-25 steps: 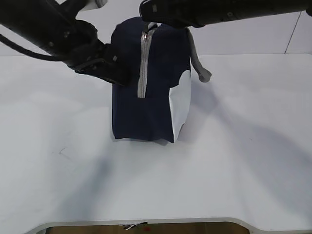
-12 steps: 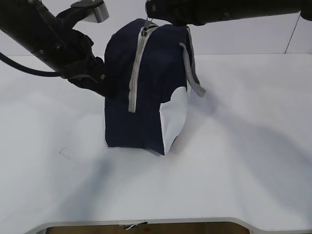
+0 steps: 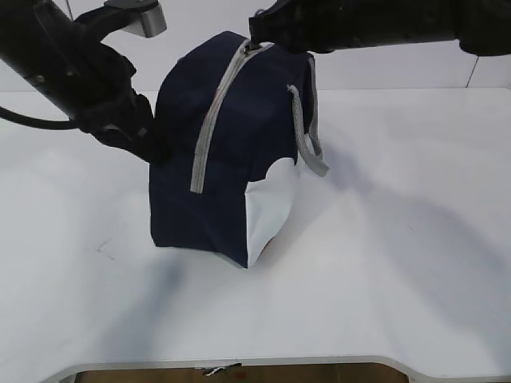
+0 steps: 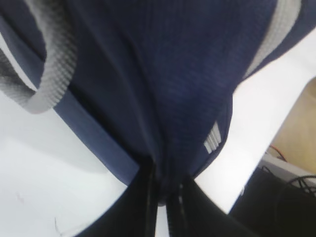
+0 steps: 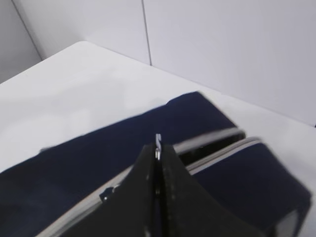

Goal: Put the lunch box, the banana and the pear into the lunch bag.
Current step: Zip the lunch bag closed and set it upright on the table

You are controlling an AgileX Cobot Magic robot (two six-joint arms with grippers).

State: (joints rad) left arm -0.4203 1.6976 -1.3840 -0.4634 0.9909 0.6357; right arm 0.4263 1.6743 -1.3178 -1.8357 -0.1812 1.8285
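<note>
The navy lunch bag (image 3: 231, 159) stands on the white table, leaning a little to the right. Its grey zipper (image 3: 209, 120) runs up the front and over the top. My left gripper (image 3: 156, 148) is shut on a fold of the bag's fabric at its left side; in the left wrist view the jaws (image 4: 165, 190) pinch navy cloth (image 4: 163, 74). My right gripper (image 3: 257, 40) is at the bag's top, shut on the metal zipper pull (image 5: 158, 139). Beyond it the zip gapes dark (image 5: 212, 145). The lunch box, banana and pear are out of view.
A grey webbing handle (image 3: 307, 136) hangs off the bag's right side, another shows in the left wrist view (image 4: 52, 74). The table's front edge (image 3: 239, 363) runs along the bottom. A pale wall (image 3: 399, 68) stands behind. Cables lie on the floor (image 4: 291, 173) past the table edge.
The bag has shifted left and turned, its base sliding toward the left. My left arm moved left and down with the fabric. The right gripper stayed at the top, slightly further right.
</note>
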